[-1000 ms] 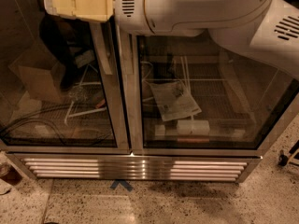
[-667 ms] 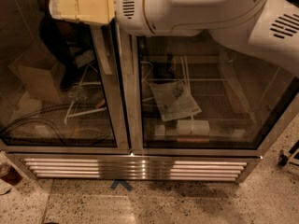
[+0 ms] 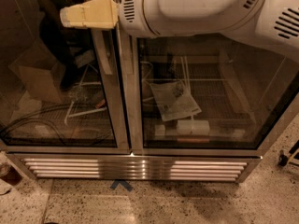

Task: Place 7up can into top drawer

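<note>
My gripper (image 3: 65, 17) is the cream-coloured piece at the top left, on the end of my white arm (image 3: 196, 8), which crosses the top of the view. Its two fingers are wide open with nothing between them. It hangs in front of the left glass door (image 3: 56, 78) of a two-door display fridge. No 7up can and no drawer are in view.
The fridge's metal centre post (image 3: 126, 101) and bottom grille (image 3: 135, 168) face me. A paper sheet (image 3: 175, 101) and a white box (image 3: 192, 126) lie behind the right glass. A blue mark (image 3: 121, 185) is on the speckled floor. A caster (image 3: 284, 158) stands at the right edge.
My gripper has moved to the right and a little lower across the left door. The fridge and floor have not shifted.
</note>
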Tool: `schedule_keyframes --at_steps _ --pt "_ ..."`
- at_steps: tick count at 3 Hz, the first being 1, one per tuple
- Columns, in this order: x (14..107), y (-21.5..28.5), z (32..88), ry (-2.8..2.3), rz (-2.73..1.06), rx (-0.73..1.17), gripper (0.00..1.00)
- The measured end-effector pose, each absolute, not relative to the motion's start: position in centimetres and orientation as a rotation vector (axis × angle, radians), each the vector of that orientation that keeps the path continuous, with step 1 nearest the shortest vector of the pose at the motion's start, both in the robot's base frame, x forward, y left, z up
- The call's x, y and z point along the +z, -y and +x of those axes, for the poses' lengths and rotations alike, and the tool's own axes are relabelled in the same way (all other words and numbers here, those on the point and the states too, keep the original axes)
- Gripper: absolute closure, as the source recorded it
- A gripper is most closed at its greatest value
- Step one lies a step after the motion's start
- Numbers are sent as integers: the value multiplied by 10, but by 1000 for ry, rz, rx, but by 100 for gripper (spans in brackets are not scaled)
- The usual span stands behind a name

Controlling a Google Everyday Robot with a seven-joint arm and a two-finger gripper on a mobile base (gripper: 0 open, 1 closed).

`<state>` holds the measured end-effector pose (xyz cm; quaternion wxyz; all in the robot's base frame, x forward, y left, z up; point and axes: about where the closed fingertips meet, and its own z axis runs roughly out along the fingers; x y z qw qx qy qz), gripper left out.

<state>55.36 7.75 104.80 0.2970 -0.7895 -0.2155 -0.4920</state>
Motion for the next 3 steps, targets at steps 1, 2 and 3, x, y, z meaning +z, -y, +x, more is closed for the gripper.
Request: schedule_keyframes --at_steps 1,2,3 --pt "1045 -71 559 586 -2141 -1342 0" --pt "1045 -71 559 586 -2141 -1342 0" --pt "1042 -70 559 571 -2165 -1350 0"
